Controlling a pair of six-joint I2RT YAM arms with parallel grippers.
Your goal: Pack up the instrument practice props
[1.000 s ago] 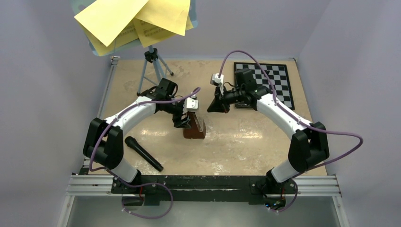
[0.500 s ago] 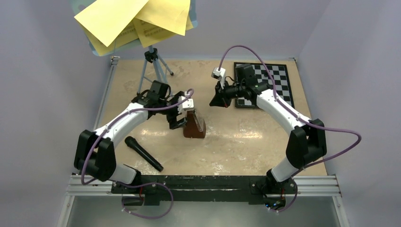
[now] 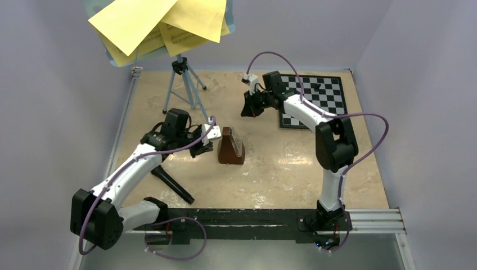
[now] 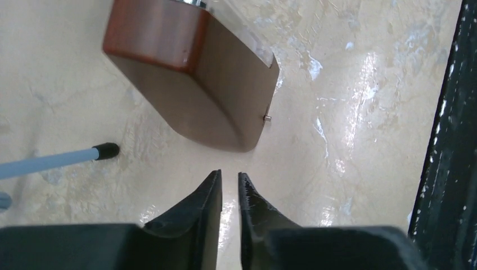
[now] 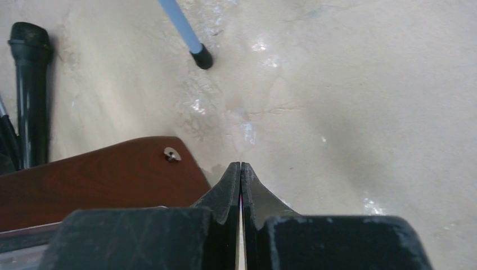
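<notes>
The brown pyramid-shaped metronome [image 3: 230,148] stands upright mid-table, also seen in the left wrist view [image 4: 191,79] and the right wrist view [image 5: 101,177]. My left gripper [image 3: 206,147] sits just left of it without touching; its jaws [image 4: 229,175] are open by a narrow gap with nothing between them. My right gripper [image 3: 248,109] hovers beyond the metronome, near the chessboard, shut and empty [image 5: 241,165]. The light-blue tripod music stand [image 3: 183,84] stands at the back left. Yellow sheet-music pages [image 3: 160,22] lie on its tray.
A black microphone [image 3: 174,185] lies on the table near the front left, partly under my left arm, and shows in the right wrist view [image 5: 31,84]. The black-and-white chessboard [image 3: 320,98] lies at the back right. A tripod foot [image 4: 105,150] rests close to the metronome.
My left gripper let go of the metronome, pulled back to the left and narrowed its jaws. My right arm swung away toward the back of the table.
</notes>
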